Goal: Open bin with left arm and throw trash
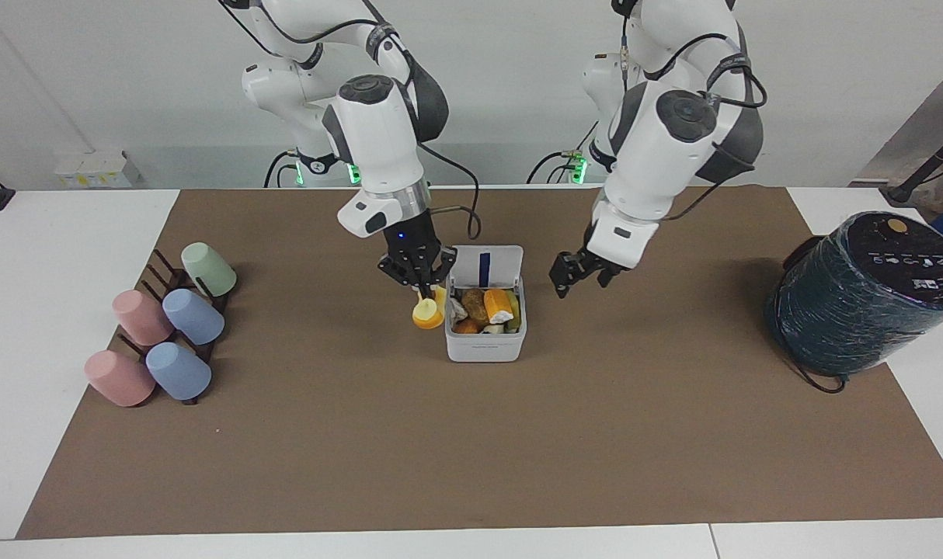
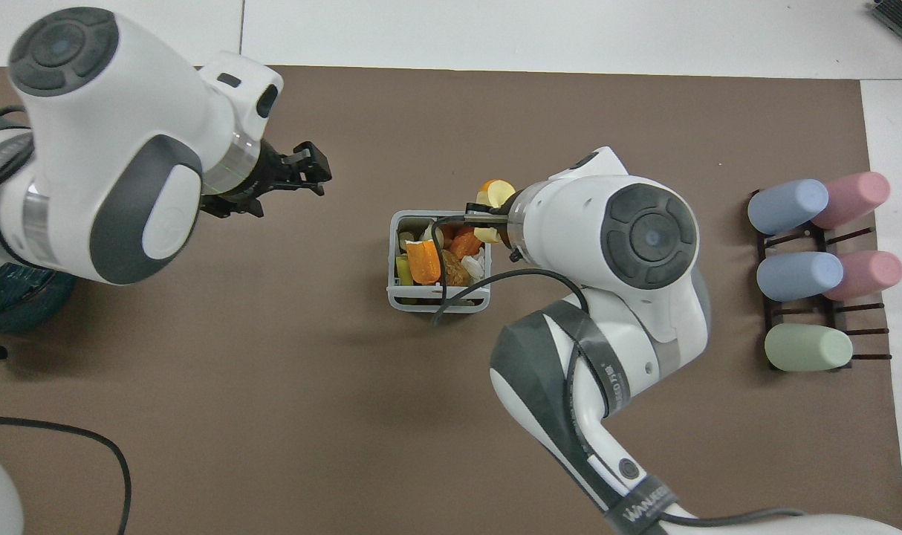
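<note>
The white-grey bin (image 1: 485, 347) stands on the brown mat, its lid (image 1: 485, 266) standing upright on the edge nearer the robots. Inside lie a brown crusty lump (image 1: 475, 305) and an orange stub with a white end (image 1: 499, 304), among other scraps. My right gripper (image 1: 423, 293) is shut on the pale yellow wedge with an orange edge (image 1: 427, 314) and holds it well above the mat, beside the bin's wall toward the right arm's end. In the overhead view the wedge (image 2: 497, 193) shows at the bin's corner. My left gripper (image 1: 579, 275) is open and empty, over the mat toward the left arm's end, clear of the bin.
A big dark-green wrapped cylinder (image 1: 860, 295) lies at the left arm's end of the table. A dark rack with several pastel cups (image 1: 161, 334) stands at the right arm's end. A black cable (image 2: 466, 286) hangs from the right arm over the bin.
</note>
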Robot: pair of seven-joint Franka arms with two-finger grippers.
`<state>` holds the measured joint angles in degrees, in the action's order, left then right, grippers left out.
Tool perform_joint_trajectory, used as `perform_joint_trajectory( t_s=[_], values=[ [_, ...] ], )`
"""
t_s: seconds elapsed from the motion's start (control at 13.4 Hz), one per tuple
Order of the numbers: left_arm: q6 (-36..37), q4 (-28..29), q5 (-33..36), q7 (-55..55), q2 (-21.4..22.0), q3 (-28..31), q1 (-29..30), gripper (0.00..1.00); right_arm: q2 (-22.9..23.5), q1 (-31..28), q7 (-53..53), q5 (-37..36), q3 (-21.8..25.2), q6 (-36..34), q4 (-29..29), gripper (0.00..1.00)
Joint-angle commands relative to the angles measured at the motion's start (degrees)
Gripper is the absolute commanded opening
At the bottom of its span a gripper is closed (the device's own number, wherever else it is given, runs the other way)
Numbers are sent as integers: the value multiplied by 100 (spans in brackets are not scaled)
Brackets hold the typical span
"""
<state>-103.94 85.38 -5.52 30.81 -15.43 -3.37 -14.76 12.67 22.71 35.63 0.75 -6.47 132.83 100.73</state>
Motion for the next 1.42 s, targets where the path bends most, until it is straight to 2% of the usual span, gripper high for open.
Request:
perform_joint_trajectory(
  t_s=[0.0,0.3,0.37,0.45,0.52,0.75,0.82,0.97,1.34],
  values=[
    [277,-39,86,-950,137,-41,665,87,394,233,347,-4,-21,-82,-387,0],
    [540,-30,463,-2287,251,-49,1370,93,570,514,612,-31,-21,-12,-387,2],
    [628,-30,569,-2464,295,-41,1466,96,605,567,612,-22,-21,-12,-361,14],
    [707,-39,665,-2570,365,-41,1537,99,605,577,612,-22,-12,-29,-335,40],
    [734,-30,718,-2606,479,-41,1581,100,605,585,621,-22,-12,-81,-334,57],
    [770,-12,719,-2606,743,-49,1643,100,597,594,630,-31,-12,-135,-308,86],
    [770,-4,710,-2606,822,-49,1643,100,588,586,630,-31,-12,-143,-317,91],
    [761,14,710,-2597,910,-49,1643,100,570,550,630,-31,5,-213,-360,100],
    [761,14,702,-2597,928,-58,1608,100,378,279,612,-31,40,-231,-361,100]
  ],
)
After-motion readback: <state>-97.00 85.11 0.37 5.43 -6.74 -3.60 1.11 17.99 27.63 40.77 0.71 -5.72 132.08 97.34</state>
